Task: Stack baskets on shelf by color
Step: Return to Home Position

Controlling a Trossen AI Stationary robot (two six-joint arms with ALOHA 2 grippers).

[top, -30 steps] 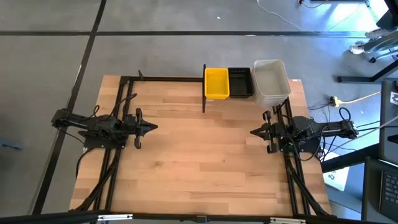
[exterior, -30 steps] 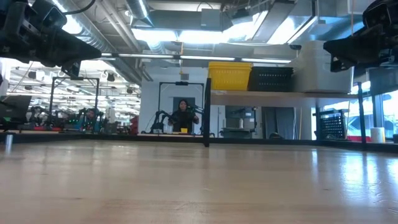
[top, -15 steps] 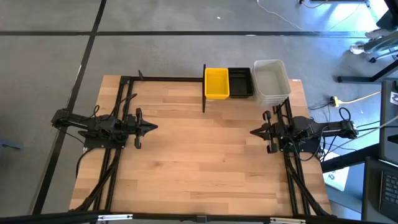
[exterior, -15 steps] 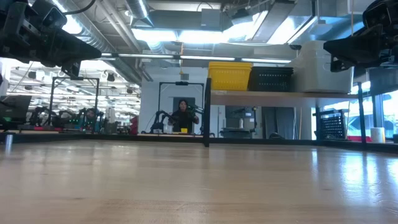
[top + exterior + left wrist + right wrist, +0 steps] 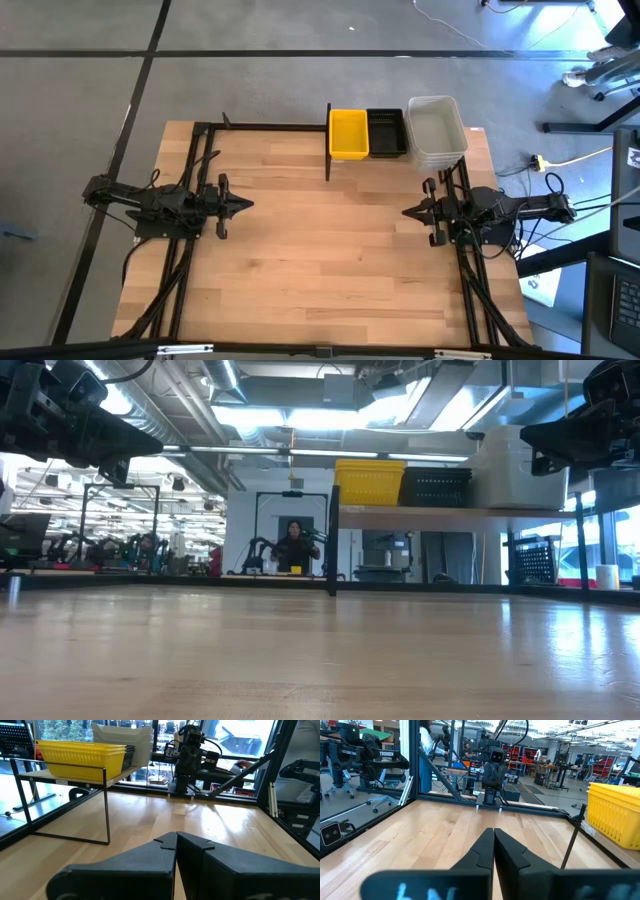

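Along the far edge of the big wooden table (image 5: 320, 260), toward the right arm's side, stands the one shelf (image 5: 430, 511), a light plank raised on thin black posts. It carries three stacks of baskets in a row, one stack per colour.

The whitish-grey stack (image 5: 436, 130) is the largest and tallest, at the end nearest the right arm. The yellow stack (image 5: 348, 133) sits at the opposite end, just beside the black upright post. The black slatted stack (image 5: 386, 132) is the smallest in outline and stands between the two, close against the yellow one. In the left wrist view the yellow stack shows layered rims, but how many bins each stack holds cannot be counted with certainty. No basket lies on the tabletop itself.

Two arms are in sight, one at each side of the table, well apart from the shelf and pointing toward each other. The left gripper (image 5: 245, 205) hangs above the table's left half with its fingers (image 5: 150, 855) pressed together on nothing. The right gripper (image 5: 408, 212) hangs above the right half, near the shelf's whitish end, its fingers (image 5: 480, 852) likewise closed and empty.

One person (image 5: 294, 545) stands far off in the room beyond.
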